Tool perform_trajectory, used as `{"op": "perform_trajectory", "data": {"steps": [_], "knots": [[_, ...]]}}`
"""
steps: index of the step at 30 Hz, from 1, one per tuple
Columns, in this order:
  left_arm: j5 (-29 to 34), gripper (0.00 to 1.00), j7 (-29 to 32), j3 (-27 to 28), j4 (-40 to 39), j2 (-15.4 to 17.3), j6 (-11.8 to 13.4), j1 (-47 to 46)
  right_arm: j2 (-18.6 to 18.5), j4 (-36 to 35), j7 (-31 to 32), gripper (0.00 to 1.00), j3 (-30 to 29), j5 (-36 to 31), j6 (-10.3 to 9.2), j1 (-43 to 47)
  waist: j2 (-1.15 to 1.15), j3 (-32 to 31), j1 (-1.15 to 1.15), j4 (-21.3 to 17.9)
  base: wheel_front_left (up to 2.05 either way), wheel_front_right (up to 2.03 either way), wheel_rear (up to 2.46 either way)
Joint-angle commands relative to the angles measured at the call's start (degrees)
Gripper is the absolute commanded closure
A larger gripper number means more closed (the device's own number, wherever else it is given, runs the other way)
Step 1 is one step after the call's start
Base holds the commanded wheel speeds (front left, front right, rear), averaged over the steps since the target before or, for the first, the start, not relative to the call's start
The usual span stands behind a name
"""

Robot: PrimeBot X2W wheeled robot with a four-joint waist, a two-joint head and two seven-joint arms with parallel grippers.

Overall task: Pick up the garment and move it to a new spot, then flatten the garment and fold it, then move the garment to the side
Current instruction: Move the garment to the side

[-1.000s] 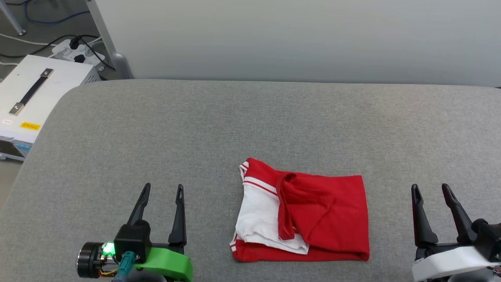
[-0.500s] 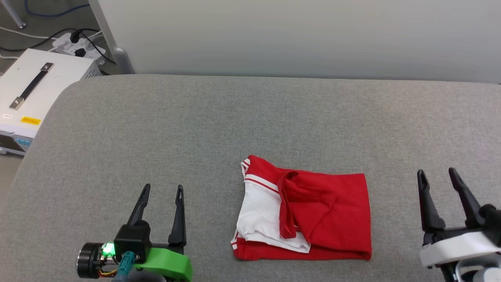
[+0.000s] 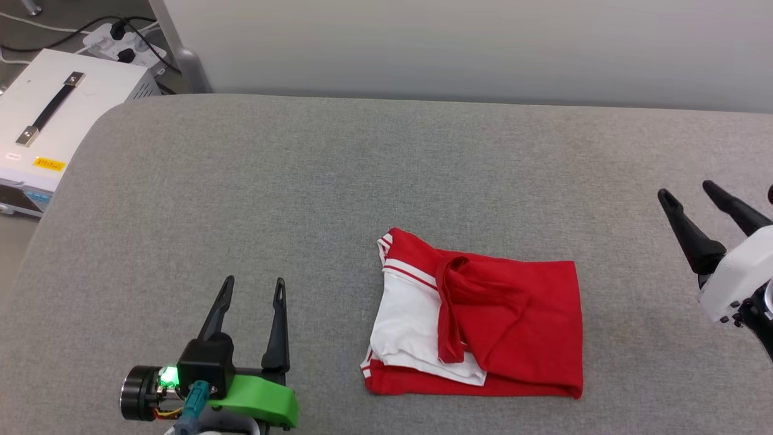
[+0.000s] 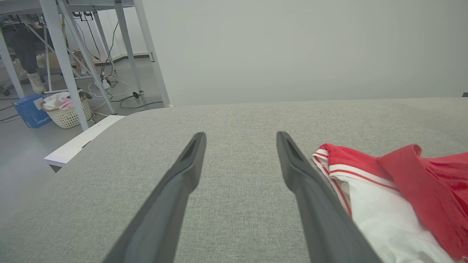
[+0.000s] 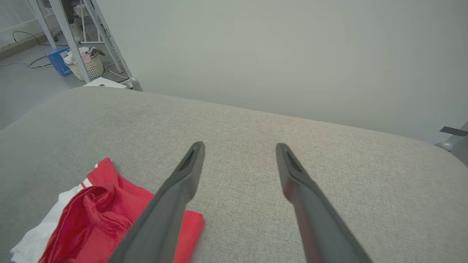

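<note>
The garment is bright red, with a white sleeve panel and thin red-and-white stripes along the trim. The desk is mid-grey with a fine woven fleck. The left end effector has black fingers on a bright green mount, with a small green light glowing beside it. The right end effector has the same black fingers on a white body. The wall is a plain pale grey. A white box carries a black handle and a yellow label. In the left wrist view a cream basket shows beside a blue box.
</note>
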Motion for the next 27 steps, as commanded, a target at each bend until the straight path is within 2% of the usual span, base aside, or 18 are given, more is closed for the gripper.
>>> {"op": "perform_trajectory", "data": {"steps": [1, 7, 13, 19, 27], "knots": [[-0.27, 0.0, -0.33, -0.05, 0.05, -0.01, -0.11, -1.31, -0.89, 0.27, 3.27, 0.0, 0.85, 2.36, -0.04, -1.19, 0.0, 0.55, 0.0, 0.47, 0.0, 0.0, 0.0], [-0.38, 0.0, -0.33, -0.47, -0.13, -0.17, -0.02, -2.34, -3.18, 2.28, 16.47, 0.0, 4.9, 9.97, -0.04, -1.35, 0.0, 2.21, 0.0, 1.49, 0.0, 0.0, 0.0], [-0.55, 0.0, -0.33, -0.95, -0.2, -0.33, 0.14, -3.73, -3.26, 4.94, 23.51, 0.0, 9.04, 14.18, -0.04, -1.0, 0.0, 4.22, 0.0, 2.67, 0.0, 0.0, 0.0], [-0.82, 0.0, -0.33, -1.51, -0.1, -0.47, 0.26, -5.01, -1.88, 8.96, 24.61, 0.0, 12.75, 16.19, -0.04, -1.46, 0.0, 6.29, 0.0, 3.9, 0.0, 0.0, 0.0], [-1.0, 0.0, -0.33, -2.05, 0.12, -0.58, 0.43, -6.32, 0.79, 13.96, 22.69, 0.0, 18.75, 18.13, -0.04, -1.25, 0.0, 7.77, 0.0, 5.12, 0.0, 0.0, 0.0]]}}
